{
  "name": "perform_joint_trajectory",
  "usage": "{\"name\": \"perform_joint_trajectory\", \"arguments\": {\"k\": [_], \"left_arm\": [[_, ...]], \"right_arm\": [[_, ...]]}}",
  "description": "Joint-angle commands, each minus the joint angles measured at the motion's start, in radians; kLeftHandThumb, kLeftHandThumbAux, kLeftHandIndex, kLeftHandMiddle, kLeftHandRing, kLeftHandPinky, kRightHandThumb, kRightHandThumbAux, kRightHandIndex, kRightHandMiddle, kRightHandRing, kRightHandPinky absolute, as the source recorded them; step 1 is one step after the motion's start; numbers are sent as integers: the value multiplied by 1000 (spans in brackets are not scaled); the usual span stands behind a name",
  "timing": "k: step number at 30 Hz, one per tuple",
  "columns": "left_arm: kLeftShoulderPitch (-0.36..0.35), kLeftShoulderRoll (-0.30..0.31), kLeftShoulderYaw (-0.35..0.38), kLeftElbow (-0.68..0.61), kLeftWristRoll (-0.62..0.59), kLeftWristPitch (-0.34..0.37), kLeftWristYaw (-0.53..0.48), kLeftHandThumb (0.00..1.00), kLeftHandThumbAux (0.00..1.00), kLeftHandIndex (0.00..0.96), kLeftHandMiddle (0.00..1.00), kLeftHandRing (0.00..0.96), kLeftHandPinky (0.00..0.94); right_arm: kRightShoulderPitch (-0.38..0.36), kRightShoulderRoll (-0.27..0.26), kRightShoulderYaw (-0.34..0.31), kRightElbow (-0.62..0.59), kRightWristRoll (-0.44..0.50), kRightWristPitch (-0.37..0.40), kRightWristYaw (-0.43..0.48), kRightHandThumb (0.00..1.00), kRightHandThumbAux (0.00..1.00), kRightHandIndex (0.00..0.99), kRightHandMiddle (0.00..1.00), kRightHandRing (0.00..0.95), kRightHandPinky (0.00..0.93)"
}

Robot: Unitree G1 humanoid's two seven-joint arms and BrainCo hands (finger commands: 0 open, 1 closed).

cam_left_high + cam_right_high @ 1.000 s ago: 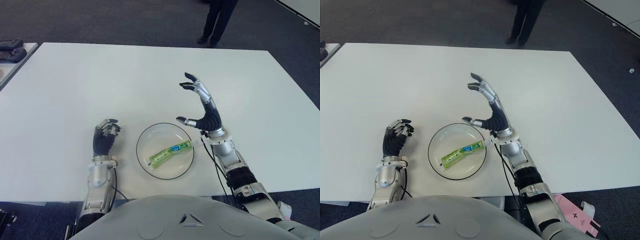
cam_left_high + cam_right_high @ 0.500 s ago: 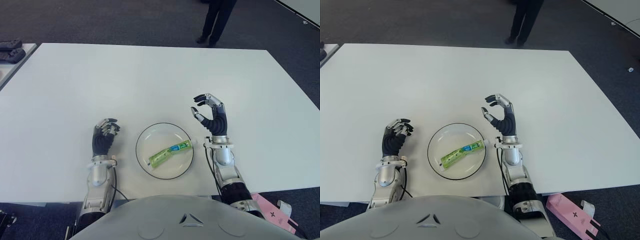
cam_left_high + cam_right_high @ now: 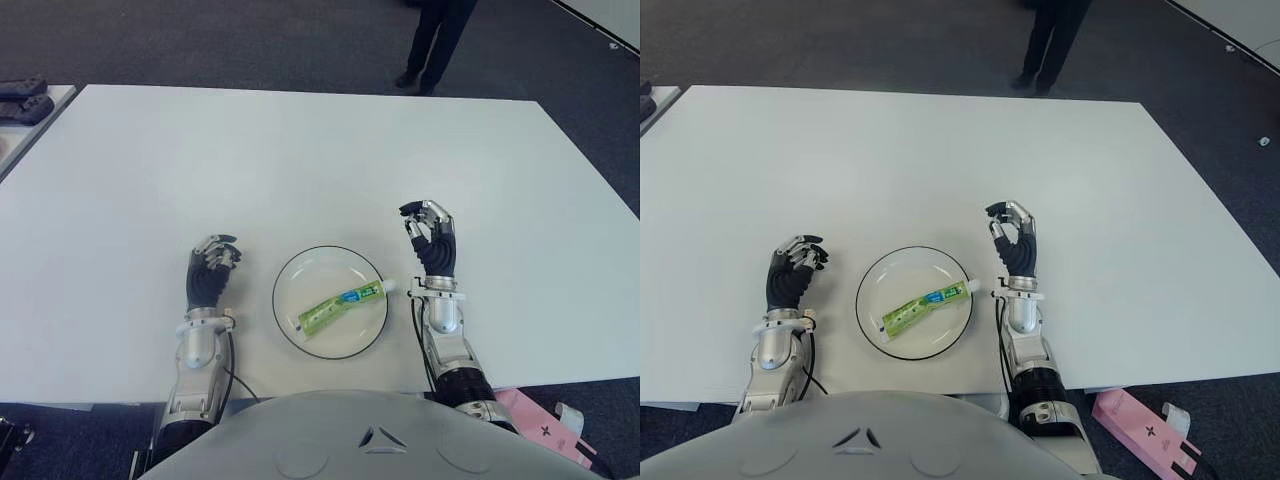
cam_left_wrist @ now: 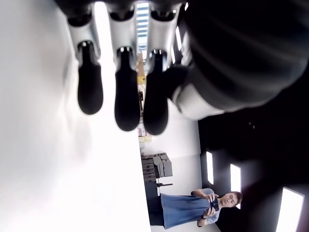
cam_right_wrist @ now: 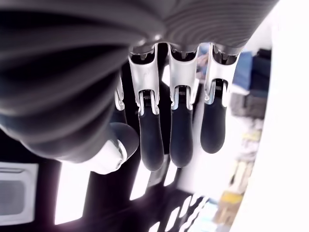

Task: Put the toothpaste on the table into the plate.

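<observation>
On table (image 3: pixel 300 160): one plate (image 3: pixel 290 275) holding one toothpaste (image 3: pixel 340 305); both hands' fingers (image 3: pixel 425 215) clenched, empty.

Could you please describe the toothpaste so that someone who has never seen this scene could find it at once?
On the white table, near its front edge, a round plate sits between the left hand and the right hand, both curled and empty. The toothpaste lies diagonally across the plate, cap toward the right hand. It is the only green thing there, with a blue label.
</observation>
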Motion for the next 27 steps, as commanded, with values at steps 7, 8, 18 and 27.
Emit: {"name": "perform_joint_trajectory", "arguments": {"k": [7, 8, 18, 27], "left_arm": [[-5, -2, -5, 52, 0, 6, -6, 708, 716, 434, 591, 582, 566], [-6, -2, -5, 55, 1, 4, -6, 707, 716, 434, 589, 579, 566], [-13, -6, -7, 63, 6, 8, 0, 708, 717, 434, 585, 572, 568], [-14, -7, -9, 63, 6, 8, -2, 708, 717, 434, 586, 573, 566]], "right_arm": [[-9, 10, -25, 94, -50, 47, -94, 702, 728, 431, 580, 553, 525], [-12, 8, -27, 109, -48, 52, -96, 702, 728, 431, 568, 543, 513], [-22, -13, -35, 173, -6, 101, -51, 702, 728, 430, 515, 492, 478], [3, -10, -36, 139, 47, 172, 20, 700, 730, 427, 496, 481, 484]]}}
